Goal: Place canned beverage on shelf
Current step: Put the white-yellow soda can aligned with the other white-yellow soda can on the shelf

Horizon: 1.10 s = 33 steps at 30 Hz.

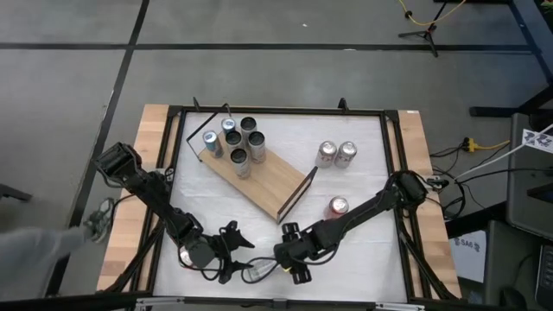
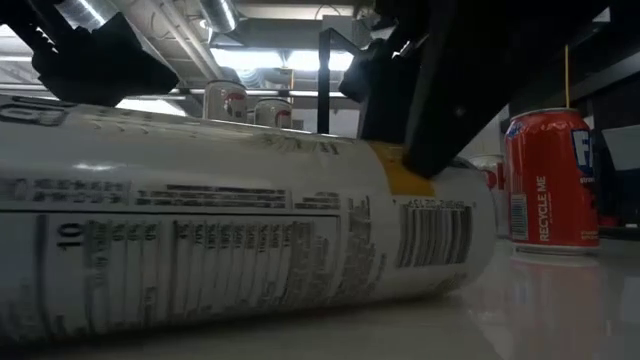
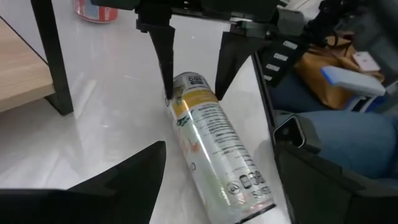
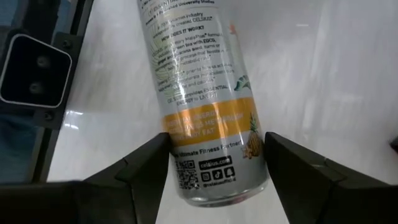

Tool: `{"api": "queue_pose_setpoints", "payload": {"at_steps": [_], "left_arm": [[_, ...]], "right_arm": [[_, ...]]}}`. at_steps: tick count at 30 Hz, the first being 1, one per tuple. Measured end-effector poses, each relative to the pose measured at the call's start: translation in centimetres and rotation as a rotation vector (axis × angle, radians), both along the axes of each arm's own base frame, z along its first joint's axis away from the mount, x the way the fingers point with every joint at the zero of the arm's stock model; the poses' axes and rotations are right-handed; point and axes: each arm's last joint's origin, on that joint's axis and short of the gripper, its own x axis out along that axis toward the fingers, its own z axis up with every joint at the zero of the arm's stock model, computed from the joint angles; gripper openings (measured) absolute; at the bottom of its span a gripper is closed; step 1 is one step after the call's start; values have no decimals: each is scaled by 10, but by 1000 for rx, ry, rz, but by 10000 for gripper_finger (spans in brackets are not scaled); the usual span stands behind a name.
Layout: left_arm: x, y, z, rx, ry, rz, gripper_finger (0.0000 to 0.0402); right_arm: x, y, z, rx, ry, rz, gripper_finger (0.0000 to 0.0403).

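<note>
A slim silver can (image 1: 261, 269) with an orange band lies on its side on the white table top near the front edge, between my two grippers. My right gripper (image 4: 217, 140) is shut on its barcode end. My left gripper (image 3: 219, 146) stands open at the can's other end, its fingers wider apart than the can and above it; I see no touch. The shelf (image 1: 268, 177), a light wooden board on a black frame, sits at the table's middle with several cans (image 1: 235, 142) standing upright on its far-left part. My right gripper pinches the can between its two fingers (image 4: 143, 168) on the curved sides at the orange band (image 4: 186, 124), close to the barcode end. The fingers slant down from above and lie across the can. The can lies on its side on the table (image 2: 250, 220).
A red can (image 1: 338, 206) stands upright right of the shelf's near end, and two more cans (image 1: 336, 154) stand at the far right. The shelf's black end frame (image 3: 53, 74) rises close behind the lying can. A person's leg (image 1: 52, 246) shows at the table's left front.
</note>
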Motion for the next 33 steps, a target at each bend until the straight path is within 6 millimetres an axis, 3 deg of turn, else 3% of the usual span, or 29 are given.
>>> {"api": "queue_pose_setpoints", "payload": {"at_steps": [13,33], "left_arm": [[3,-5,-25,36,75,-51,295],[-12,-19,-28,53,96,-105,295]], "right_arm": [[3,-6,-1,9,4,-10,253],[4,-7,-1,21,11,-8,253]]}}
